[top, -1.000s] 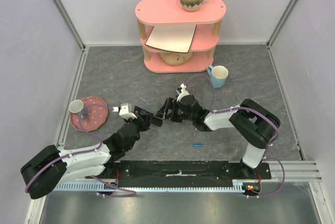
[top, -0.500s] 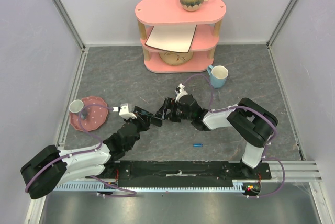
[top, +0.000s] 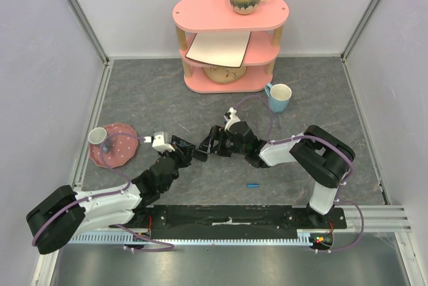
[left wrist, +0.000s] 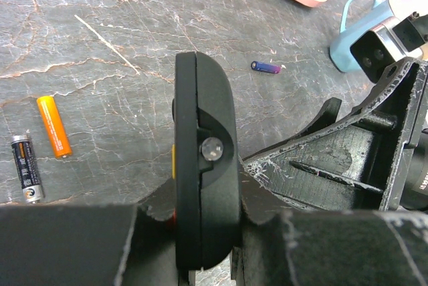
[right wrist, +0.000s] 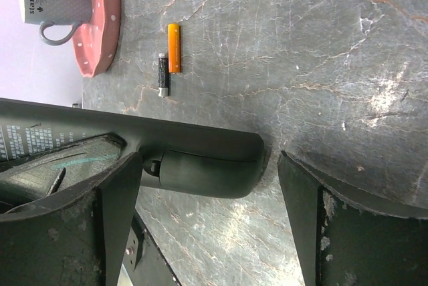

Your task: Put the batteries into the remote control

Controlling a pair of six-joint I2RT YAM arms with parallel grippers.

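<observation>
Risks a twist or slip of the remote control (left wrist: 200, 186), pinched on edge by the pressed-together left gripper (top: 189, 153) above the middle of the tabletop (top: 147, 99), should the right gripper (top: 215, 143), spread wide around the free end, close off-centre or shove sideways. Risks a knock between the two tools too, crowded tip to tip. Cannot tell the battery compartment's state, hence a further hazard of pressing a cell against a shut cover. No cell loaded, by the look of it: purple battery (left wrist: 266, 67) loose near the middle, short of the pink shelf; orange battery (left wrist: 53, 125) and black battery (left wrist: 25, 168) side by side toward the left edge, short of the pink plate (right wrist: 100, 45). Small and round, so likely to roll at a glancing touch or squirt from a loose pinch. Around: pink shelf (top: 200, 13) at the middle of the far edge, printed mug (right wrist: 50, 2) on the plate, small blue cylinder (top: 253, 184) by the near edge, right of middle. In the way of the right gripper toward the orange and black cells: the remote and the left arm.
</observation>
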